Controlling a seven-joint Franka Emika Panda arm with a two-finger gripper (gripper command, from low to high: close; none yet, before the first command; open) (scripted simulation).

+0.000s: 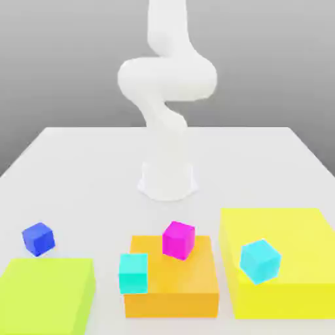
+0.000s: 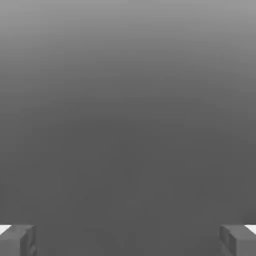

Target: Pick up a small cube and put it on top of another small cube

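The small dark royal-blue cube rests on the white table at the exterior view's left, near the front. The sky-blue cube sits tilted on a big yellow block at the exterior view's right. The white arm rises from its base at the table's middle and leaves the picture at the top. In the hand view my gripper is open, its two grey fingertips set wide apart with nothing between them, facing plain grey background.
An orange block at the front centre carries a magenta cube and a greener turquoise cube at its left edge. A lime-yellow block lies at the front left, just in front of the dark blue cube.
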